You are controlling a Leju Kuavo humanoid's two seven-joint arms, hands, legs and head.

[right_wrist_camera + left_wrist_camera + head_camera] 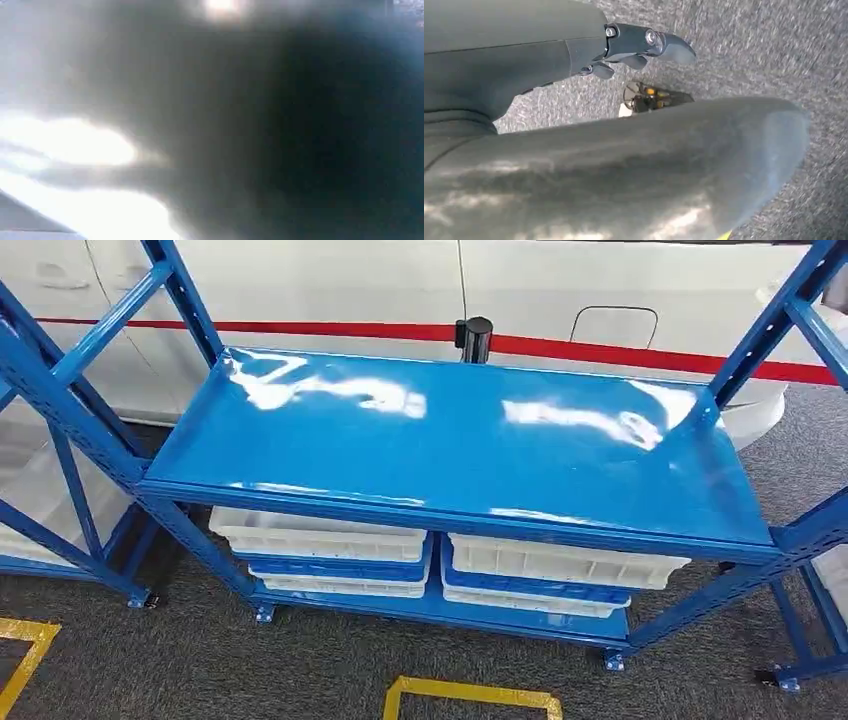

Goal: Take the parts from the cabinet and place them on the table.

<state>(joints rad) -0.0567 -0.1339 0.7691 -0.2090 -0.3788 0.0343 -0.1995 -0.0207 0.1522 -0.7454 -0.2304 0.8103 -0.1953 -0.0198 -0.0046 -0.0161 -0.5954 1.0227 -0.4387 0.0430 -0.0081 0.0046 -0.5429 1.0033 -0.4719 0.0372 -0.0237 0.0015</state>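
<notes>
White ribbed plastic trays (318,533) are stored under the glossy blue steel shelf (450,440), while the left hand (644,45) is hung empty, fingers loosely apart, above grey carpet (764,50); the right hand's state cannot be told.

We look down on a glossy blue shelf (450,440) in a blue steel rack, bright light glaring off it. Below it, white trays (320,535) sit stacked in two piles, side by side. Grey carpet (200,660) covers the floor, marked with yellow tape (470,695). Behind the rack are a white car and a red stripe (600,350).
</notes>
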